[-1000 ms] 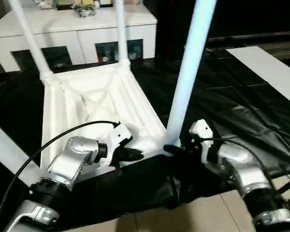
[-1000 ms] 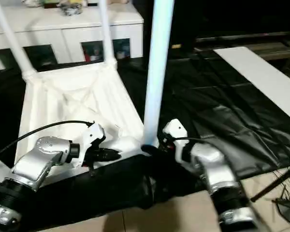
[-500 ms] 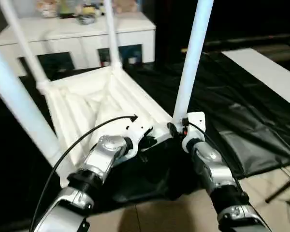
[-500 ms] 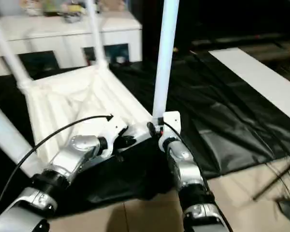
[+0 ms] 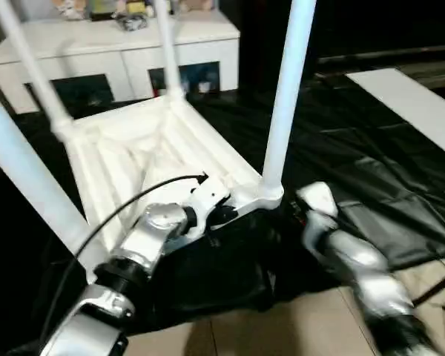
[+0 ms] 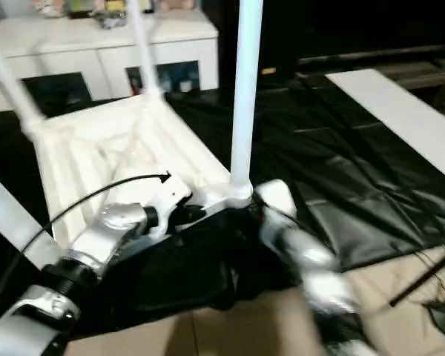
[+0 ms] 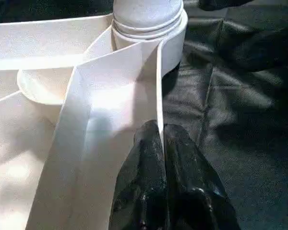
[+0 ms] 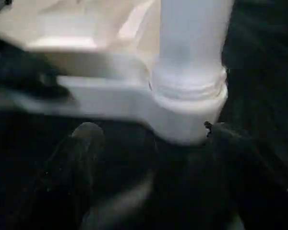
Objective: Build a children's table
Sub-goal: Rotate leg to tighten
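One upturned tabletop (image 5: 144, 148), four upright legs (image 5: 284, 104), one white cabinet (image 5: 119, 52), two grippers (image 7: 164, 158).

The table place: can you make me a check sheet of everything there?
Surface: black sheet spread on the floor, tan tiles at the near edge.
Job's things: tabletop lies upside down; four legs stand in its corner sockets, the nearest right leg upright.
Clutter: flat white board on the sheet.
Grippers: left tool shut on the tabletop's rim; right tool open, fingers either side of the corner socket, not touching.
Cables: black cable arches over the left arm.
Surroundings: white cabinet behind, small things on top.
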Available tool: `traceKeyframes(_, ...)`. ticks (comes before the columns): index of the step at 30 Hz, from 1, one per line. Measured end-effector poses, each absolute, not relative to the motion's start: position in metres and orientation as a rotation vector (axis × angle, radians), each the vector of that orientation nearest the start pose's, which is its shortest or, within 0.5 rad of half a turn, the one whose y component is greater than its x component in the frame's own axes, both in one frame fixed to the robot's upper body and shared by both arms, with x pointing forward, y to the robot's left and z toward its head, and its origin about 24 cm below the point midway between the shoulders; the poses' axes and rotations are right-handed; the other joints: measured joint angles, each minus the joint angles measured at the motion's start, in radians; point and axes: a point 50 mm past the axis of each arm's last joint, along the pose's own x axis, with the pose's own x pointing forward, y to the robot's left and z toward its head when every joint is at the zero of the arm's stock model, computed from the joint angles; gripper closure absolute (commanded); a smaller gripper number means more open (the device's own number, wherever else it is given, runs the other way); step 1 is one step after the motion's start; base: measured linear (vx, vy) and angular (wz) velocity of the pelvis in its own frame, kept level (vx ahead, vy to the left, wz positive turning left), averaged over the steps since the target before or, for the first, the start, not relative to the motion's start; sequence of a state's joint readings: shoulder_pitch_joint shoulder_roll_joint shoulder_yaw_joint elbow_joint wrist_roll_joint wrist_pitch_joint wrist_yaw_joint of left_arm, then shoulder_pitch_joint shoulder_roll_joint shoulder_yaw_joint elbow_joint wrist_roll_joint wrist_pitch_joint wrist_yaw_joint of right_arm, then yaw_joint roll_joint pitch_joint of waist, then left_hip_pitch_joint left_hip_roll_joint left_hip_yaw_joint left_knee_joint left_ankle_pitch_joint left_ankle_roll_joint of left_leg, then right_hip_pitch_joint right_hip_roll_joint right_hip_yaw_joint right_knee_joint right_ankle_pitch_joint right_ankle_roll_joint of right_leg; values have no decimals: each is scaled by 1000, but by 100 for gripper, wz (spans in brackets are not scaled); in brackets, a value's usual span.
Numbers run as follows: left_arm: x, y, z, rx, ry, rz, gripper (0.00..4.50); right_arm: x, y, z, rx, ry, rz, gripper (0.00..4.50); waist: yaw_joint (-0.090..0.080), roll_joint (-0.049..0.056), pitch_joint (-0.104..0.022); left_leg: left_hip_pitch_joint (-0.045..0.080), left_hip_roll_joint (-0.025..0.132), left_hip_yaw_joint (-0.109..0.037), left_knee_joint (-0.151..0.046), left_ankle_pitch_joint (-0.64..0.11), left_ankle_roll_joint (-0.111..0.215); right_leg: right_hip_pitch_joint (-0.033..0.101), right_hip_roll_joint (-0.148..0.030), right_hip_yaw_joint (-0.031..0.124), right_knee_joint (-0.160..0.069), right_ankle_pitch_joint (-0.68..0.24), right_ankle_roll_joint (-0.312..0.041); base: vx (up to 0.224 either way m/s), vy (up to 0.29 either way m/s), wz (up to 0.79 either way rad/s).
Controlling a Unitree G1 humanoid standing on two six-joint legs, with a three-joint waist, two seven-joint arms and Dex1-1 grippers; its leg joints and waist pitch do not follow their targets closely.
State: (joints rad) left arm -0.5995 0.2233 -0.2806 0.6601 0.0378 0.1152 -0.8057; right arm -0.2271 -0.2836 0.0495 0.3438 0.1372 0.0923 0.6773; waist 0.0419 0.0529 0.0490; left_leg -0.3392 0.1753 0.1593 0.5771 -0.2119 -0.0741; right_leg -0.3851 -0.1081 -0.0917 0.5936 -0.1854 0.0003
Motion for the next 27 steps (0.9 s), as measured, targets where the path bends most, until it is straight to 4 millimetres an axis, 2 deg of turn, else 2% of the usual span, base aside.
traceKeyframes(4, 325, 104, 39, 405, 358, -1131, 450, 265, -181, 18, -94, 306, 803, 71, 8, 10, -4, -5, 3, 2, 0, 0, 0, -1, 1, 0, 1, 3, -2, 41, -8, 6)
traceKeyframes(6, 324, 110, 41, 417, 356, -1187, 450, 260, -186, 19, -91, 314, 833, 71, 11, 12, -6, -10, 5, 3, 2, 3, 5, -3, 2, -2, 0, 1, 0, 25, 0, 2)
traceKeyframes(10, 321, 117, 42, 420, 370, -1255, 450, 260, -184, 26, -86, 291, 858, 71, 17, 13, -6, -13, 6, 6, 4, 6, 10, -4, 1, -1, -1, -1, -2, 0, 0, 0)
traceKeyframes(12, 319, 120, 43, 422, 380, -1287, 450, 260, -181, 29, -75, 285, 879, 71, 23, 13, -6, -13, 7, 10, 5, 6, 10, -4, -1, -1, -1, -2, -2, 0, 0, 0)
traceKeyframes(25, 314, 139, 44, 424, 400, -1338, 450, 252, -171, 32, -57, 296, 969, 71, 16, 0, -3, -13, 7, 12, 6, 2, 4, -4, -2, 0, 0, -2, -1, 0, 0, 0)
traceKeyframes(26, 313, 139, 44, 424, 395, -1336, 422, 252, -171, 32, -57, 296, 971, 69, 16, -1, -3, -13, 8, 12, 6, 2, 5, -4, -1, 0, 0, -2, -1, 0, 0, 0)
traceKeyframes(27, 312, 140, 44, 424, 389, -1334, 422, 252, -171, 32, -57, 296, 972, 69, 16, -2, -2, -13, 8, 12, 6, 2, 5, -4, -1, -1, 0, -2, -1, 0, 0, 0)
